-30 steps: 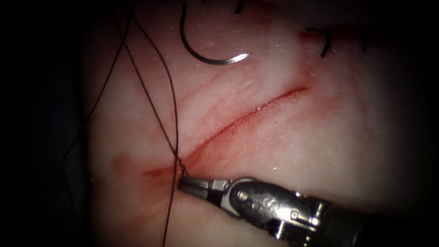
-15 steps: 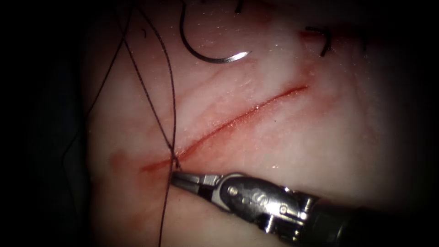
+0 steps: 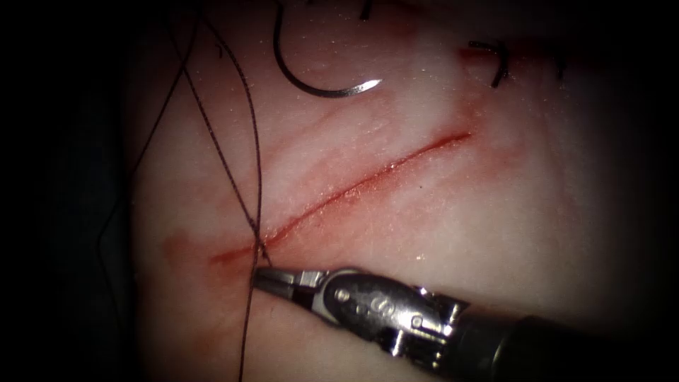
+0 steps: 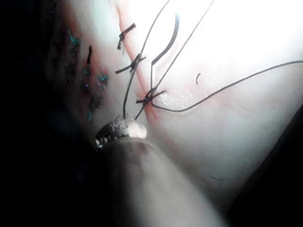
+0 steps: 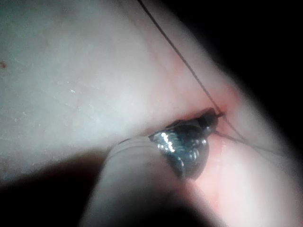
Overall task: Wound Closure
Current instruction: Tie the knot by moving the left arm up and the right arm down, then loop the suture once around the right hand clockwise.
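With our right gripper [image 3: 263, 277] clenched on the thread [image 3: 256, 185] at the cut's [image 3: 368, 177] near left end and the needle [image 3: 318, 83] lying loose on the far tissue [image 3: 438, 233], a hard tug could tear that stitch through.

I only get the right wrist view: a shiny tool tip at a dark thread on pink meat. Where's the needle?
Observer: The needle lies loose on the tissue, above the cut, in neither tool; the right tool grips only thread.
Operator: Any stitches done?
Observer: Yes, several stitches with short cut ends sit past the cut's upper right end.
Operator: And the other tool?
Observer: The left tool has a thread strand running to its tip; whether it holds it, I can't tell.
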